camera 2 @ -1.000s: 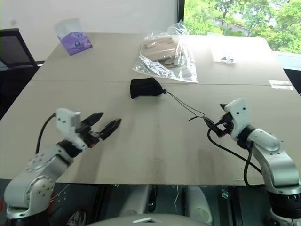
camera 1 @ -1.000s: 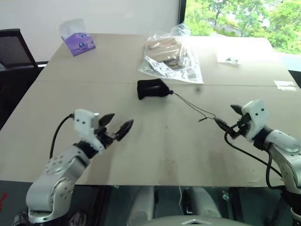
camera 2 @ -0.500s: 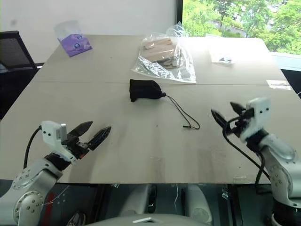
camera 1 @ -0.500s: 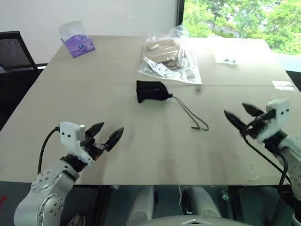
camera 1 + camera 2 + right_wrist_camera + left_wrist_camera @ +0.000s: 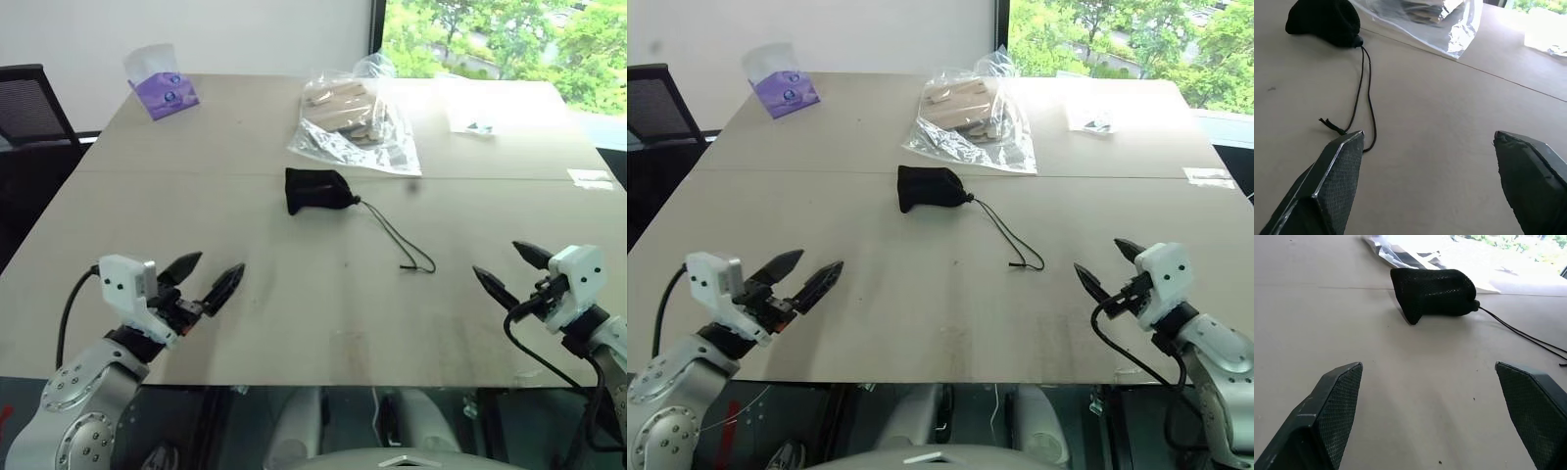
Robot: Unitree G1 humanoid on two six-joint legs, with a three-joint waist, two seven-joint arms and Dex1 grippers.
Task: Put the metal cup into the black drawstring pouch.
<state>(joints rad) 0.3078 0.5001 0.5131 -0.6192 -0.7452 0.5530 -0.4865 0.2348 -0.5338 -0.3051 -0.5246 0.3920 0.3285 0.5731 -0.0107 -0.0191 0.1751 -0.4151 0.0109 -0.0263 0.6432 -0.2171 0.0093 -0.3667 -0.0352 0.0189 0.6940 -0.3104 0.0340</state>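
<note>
Black drawstring pouch (image 5: pixel 317 190) — matte black fabric with a fine mesh weave, thin black cord (image 5: pixel 399 238) trailing from it
Table (image 5: pixel 294 313) — pale beige-tan top, faint darker smudges, one thin seam line across
Plastic bag (image 5: pixel 355 127) — clear and glossy, light wooden blocks inside
Tissue box (image 5: pixel 164 90) — purple with small white marks, white tissue on top
Chair (image 5: pixel 34 103) — black mesh back
Left gripper (image 5: pixel 204 278) and right gripper (image 5: pixel 513 270) — black fingers, textured pads, white housings
</note>
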